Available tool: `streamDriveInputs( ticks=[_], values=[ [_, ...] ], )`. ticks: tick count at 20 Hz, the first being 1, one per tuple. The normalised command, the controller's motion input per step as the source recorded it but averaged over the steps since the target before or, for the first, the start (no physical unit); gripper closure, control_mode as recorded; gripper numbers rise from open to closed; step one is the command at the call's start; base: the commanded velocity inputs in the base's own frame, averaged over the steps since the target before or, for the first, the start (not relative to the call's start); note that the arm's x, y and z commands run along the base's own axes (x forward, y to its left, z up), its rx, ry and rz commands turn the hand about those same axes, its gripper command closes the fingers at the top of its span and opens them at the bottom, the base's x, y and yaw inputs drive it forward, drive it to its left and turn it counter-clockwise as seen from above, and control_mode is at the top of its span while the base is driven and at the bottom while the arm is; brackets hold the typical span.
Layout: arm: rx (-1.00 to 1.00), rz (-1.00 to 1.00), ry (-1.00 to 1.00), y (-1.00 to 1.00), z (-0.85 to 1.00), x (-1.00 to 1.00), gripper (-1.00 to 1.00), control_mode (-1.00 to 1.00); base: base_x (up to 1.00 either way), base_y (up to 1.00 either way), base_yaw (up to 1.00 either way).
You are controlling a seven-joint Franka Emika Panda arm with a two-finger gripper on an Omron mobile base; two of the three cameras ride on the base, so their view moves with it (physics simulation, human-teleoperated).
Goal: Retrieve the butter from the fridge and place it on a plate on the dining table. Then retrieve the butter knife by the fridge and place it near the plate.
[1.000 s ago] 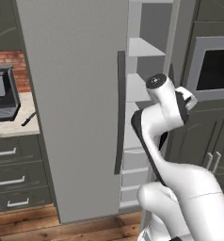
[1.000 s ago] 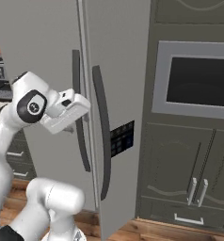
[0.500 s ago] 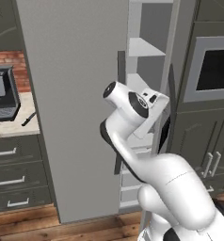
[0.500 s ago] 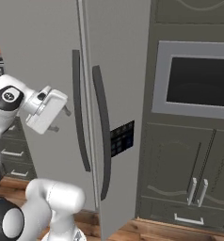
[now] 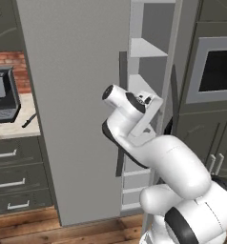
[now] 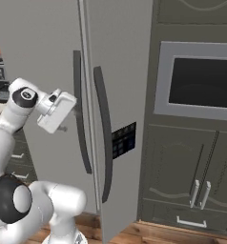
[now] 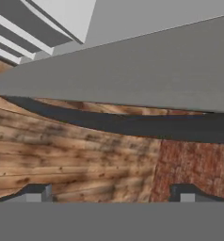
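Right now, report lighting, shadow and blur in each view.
Left base view: flat, even light, fridge door plain grey, no glare. Right base view: soft shading beside the dark handles, edges crisp. Hand view: rolled sideways, handle slightly soft, open gripper tips sharp.

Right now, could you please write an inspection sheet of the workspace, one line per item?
Surface: kitchen counter left of the fridge, wooden floor below.
Job's things: fridge, right door swung partly open, white shelves visible inside; butter knife lies on the counter edge; butter not visible.
Clutter: dark appliance on the counter.
Grippers: gripper open, empty, near the dark door handle, not touching it.
Cables: nothing seen.
Surroundings: dark cabinet with microwave right of the fridge, brick wall behind the counter.
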Motion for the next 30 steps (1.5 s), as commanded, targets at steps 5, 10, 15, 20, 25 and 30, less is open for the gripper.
streamDriveInputs(
  ticks=[5,10,15,20,25,30],
  values=[
    [0.0,0.02,-0.01,-0.24,-0.41,0.48,-1.0,-1.0,0.0,0.0,0.0],
    [0.0,0.03,0.0,-0.07,-0.2,0.47,-1.0,-1.0,0.0,0.0,0.0],
    [0.0,0.04,0.0,-0.14,-0.03,0.37,-1.0,-1.0,0.0,0.0,0.0],
    [0.0,0.05,0.0,-0.14,-0.05,0.39,-1.0,-1.0,0.0,0.0,0.0],
    [0.0,0.03,0.0,-0.14,-0.08,0.29,-1.0,-1.0,0.0,0.0,0.0],
    [-0.01,-0.02,0.0,-0.59,-0.05,-0.31,-1.0,-1.0,0.0,0.0,0.0]
  ],
)
